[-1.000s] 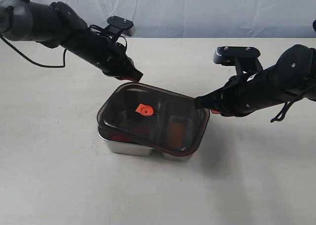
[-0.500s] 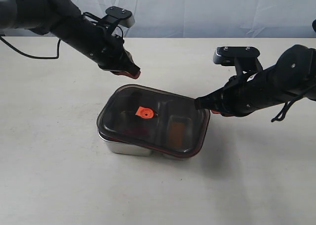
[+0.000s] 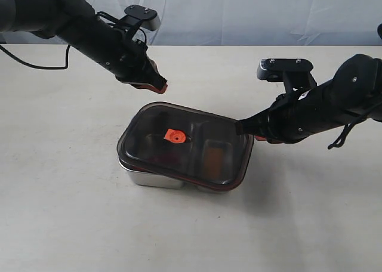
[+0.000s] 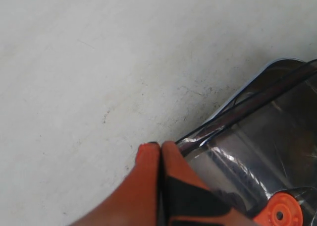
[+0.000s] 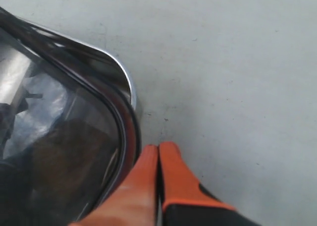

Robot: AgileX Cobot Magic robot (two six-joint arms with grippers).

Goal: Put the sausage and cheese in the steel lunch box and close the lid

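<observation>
While lid (image 3: 209, 135) sits askew, pale table (image 3: 59, 212) meets backdrop (image 3: 250, 12).

Desk (image 3: 65, 224) bare near and left of lid (image 3: 197, 150); left gripper (image 3: 160, 88) above far edge, right gripper (image 3: 240, 127) at right corner.

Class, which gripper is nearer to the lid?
Right. The right gripper sits beside the lid's right edge; the left gripper hangs clear of its far corner.

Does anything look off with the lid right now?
Yes. The lid sits askew on the steel lunch box: it is turned relative to the box, whose near-left rim pokes out beneath, so it does not look seated flush.
</observation>
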